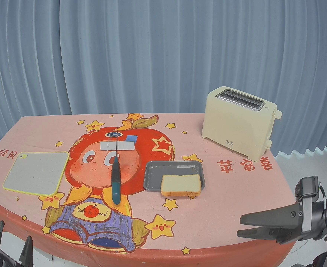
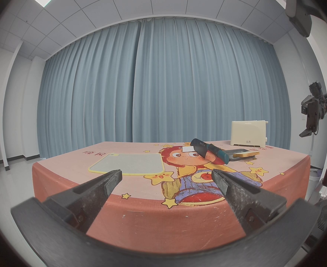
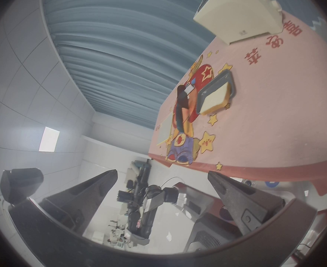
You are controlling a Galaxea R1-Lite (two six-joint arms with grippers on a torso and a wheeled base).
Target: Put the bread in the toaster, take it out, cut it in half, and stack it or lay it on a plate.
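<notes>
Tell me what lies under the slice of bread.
The pale square bread slice lies on a dark grey rectangular tray, over its near rim. The tray floor beneath is hidden.

Cream toaster [image 1: 239,122]; grey tray [image 1: 171,167]; teal-handled knife [image 1: 116,184]; yellow-rimmed grey board [image 1: 37,172]; pink cartoon-print tablecloth [image 1: 237,201].

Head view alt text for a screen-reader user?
A bread slice lies at the near edge of a grey tray on the table, a toaster at far right. A teal-handled knife and a cutting board lie left of the tray. The left gripper, open, sits off the near edge; the right gripper, also open, is over the table's near right corner.
</notes>
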